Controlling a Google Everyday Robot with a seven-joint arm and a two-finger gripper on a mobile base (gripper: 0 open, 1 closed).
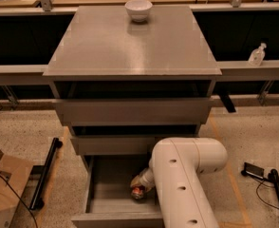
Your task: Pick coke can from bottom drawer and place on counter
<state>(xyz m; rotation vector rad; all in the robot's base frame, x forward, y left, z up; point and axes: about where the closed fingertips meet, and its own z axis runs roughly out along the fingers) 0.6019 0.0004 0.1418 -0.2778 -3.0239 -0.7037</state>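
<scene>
The bottom drawer is pulled open below the two shallower grey drawers. The coke can lies inside it near the middle, showing red and a silver end. My gripper reaches down into the drawer right over the can, mostly hidden by my white arm. The counter is the grey cabinet top above.
A white bowl stands at the counter's back edge. A cardboard box and a black bar lie on the floor to the left. Cables and a black device lie to the right. A spray bottle sits on the right ledge.
</scene>
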